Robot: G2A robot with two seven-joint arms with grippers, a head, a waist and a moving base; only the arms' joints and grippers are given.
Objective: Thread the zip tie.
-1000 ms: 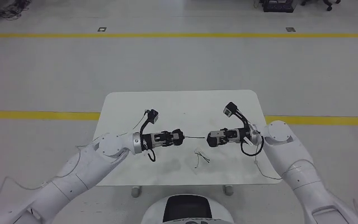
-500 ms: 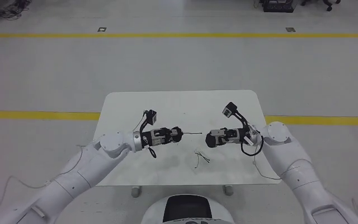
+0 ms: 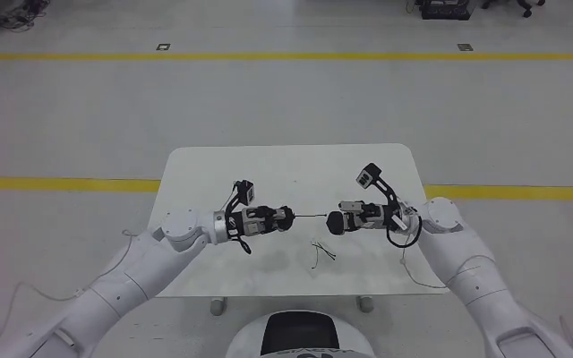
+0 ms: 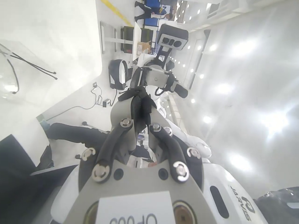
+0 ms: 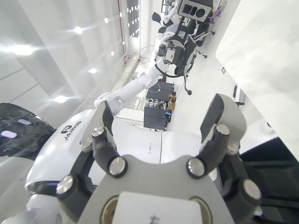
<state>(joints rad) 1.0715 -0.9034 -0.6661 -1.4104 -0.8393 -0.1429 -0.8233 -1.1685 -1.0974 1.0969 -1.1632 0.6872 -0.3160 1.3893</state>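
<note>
A thin black zip tie (image 3: 307,217) sticks out level from my left gripper (image 3: 285,217), which is shut on it above the middle of the white table (image 3: 269,170). In the left wrist view the black strip (image 4: 140,110) is pinched between the grey fingers of that gripper (image 4: 140,101). My right gripper (image 3: 330,221) faces it at the tie's free tip. In the right wrist view it (image 5: 161,113) stands open with nothing between its ribbed pads (image 5: 106,115). Whether the tip touches the right gripper is too fine to tell.
A few spare black zip ties (image 3: 322,252) lie loose on the table in front of the two grippers; the left wrist view also shows those ties (image 4: 30,65). Both arms hover above the tabletop.
My right gripper has crept left toward the tie's free tip. The left gripper rose a little toward the far side, then came back, still holding the tie.
</note>
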